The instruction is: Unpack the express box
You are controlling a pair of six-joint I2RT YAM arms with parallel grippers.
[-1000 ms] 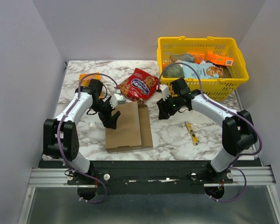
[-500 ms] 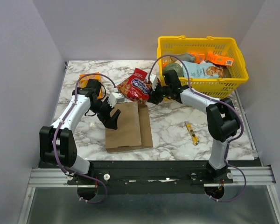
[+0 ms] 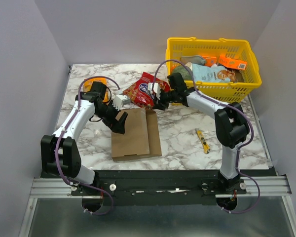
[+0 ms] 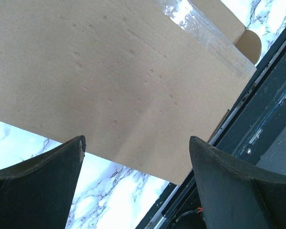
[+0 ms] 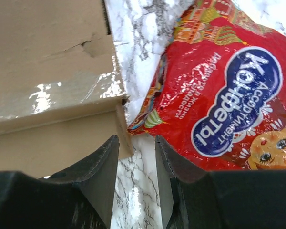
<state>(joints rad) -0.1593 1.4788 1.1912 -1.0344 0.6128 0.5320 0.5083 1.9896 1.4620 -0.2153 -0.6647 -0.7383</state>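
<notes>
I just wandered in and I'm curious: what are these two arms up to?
They are unpacking a brown cardboard box lying flat between them. The left gripper hovers wide open over its left edge. The right gripper, jaws narrowed but empty, sits at the box's far edge beside a red snack bag.

We find the express box (image 3: 133,136) lying flat on the table (image 3: 182,131) at the near middle, with the snack bag (image 3: 144,91) just behind its far edge and the basket (image 3: 214,91) further right, at the far right corner, holding several packets (image 3: 214,75). Right of the box and well apart from it lies a cutter (image 3: 203,140), in front of the basket. The left gripper (image 3: 119,123) is over the box's left edge, the right gripper (image 3: 157,103) above its far right corner, just beside the bag
</notes>
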